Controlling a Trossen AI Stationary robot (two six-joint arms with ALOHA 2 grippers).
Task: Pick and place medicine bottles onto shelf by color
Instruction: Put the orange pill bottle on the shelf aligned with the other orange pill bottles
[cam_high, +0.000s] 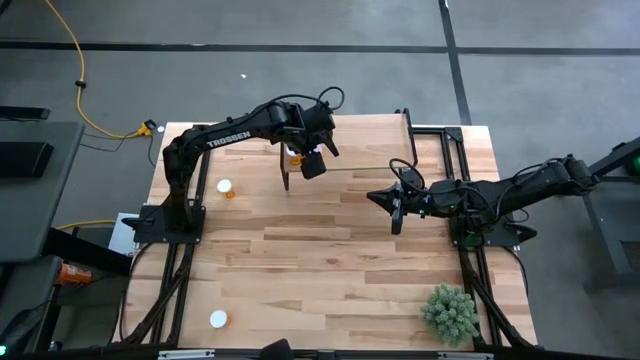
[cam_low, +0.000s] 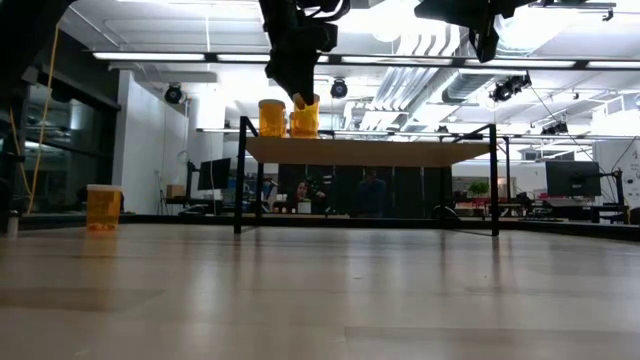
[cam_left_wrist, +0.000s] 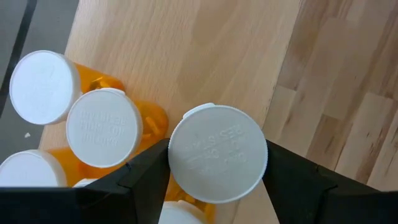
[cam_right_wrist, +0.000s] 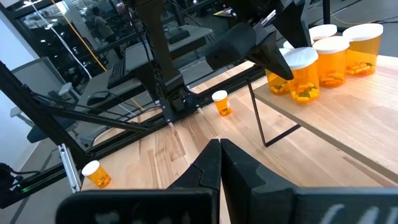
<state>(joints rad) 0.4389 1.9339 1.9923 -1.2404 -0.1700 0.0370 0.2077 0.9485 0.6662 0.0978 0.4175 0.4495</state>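
The left hand (cam_left_wrist: 214, 180) grips a white-capped orange bottle (cam_left_wrist: 217, 163) over the shelf (cam_left_wrist: 205, 56); right hand (cam_right_wrist: 220, 163) closed, empty.

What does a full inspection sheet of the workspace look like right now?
Surface: wood-plank table, mostly bare.
Job's things: shelf holds several medicine bottles; two loose bottles on the table.
Clutter: green plant at a table corner.
Grippers: left pincer part open around a white-capped bottle over the shelf; right pincer shut, empty, above the table.
Cables: yellow cable on the floor.
Surroundings: desks and monitors beyond the table.
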